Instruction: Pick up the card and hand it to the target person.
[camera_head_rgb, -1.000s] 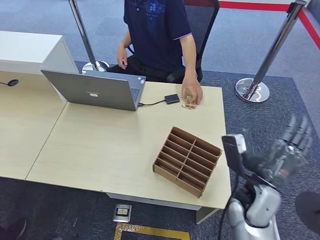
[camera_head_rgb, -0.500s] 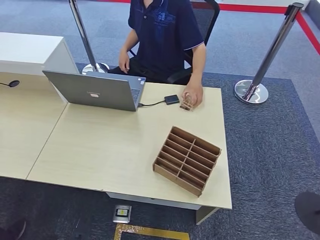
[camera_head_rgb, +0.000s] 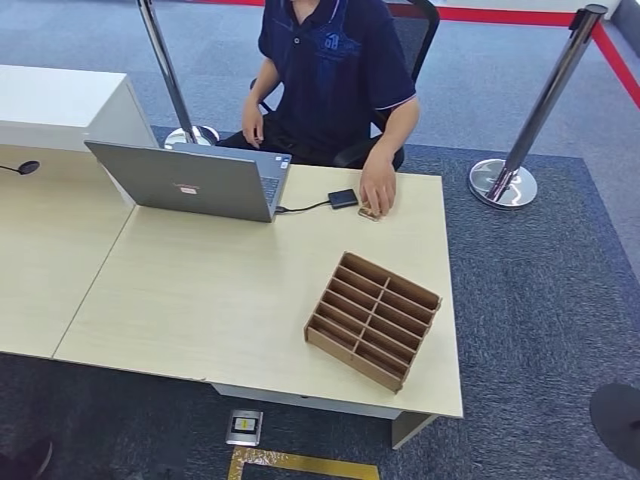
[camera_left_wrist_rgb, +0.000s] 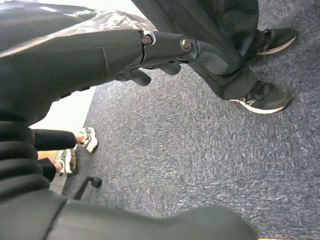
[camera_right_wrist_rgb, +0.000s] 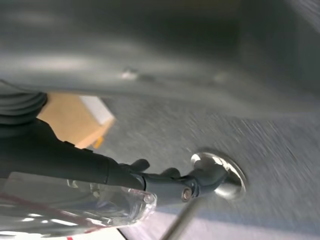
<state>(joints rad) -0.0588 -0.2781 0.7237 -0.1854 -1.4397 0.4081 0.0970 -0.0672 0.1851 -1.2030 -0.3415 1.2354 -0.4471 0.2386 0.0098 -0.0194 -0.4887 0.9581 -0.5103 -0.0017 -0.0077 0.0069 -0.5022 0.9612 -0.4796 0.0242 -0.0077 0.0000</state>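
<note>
Both hands are seen hanging beside the body in the wrist views: the left hand (camera_left_wrist_rgb: 158, 55) with fingers stretched out and nothing held, the right hand (camera_right_wrist_rgb: 158, 182) likewise extended and empty over the carpet, near a stanchion base (camera_right_wrist_rgb: 222, 175). Well away from either hand, on the far side of the desk (camera_head_rgb: 226, 290), the card (camera_head_rgb: 368, 211) appears to lie under the seated person's hand (camera_head_rgb: 377, 188), just beside a small dark device (camera_head_rgb: 343, 198).

Should another pick be attempted, the wooden divider tray (camera_head_rgb: 373, 320) lies between the hands and the card and could be knocked; the person's fingers over the card could be struck. The card could also be slid off the desk edge if pressed at a shallow angle.

A small pale logo is visible on the laptop (camera_head_rgb: 189, 180) lid and a print on the shirt; neither can be read.
</note>
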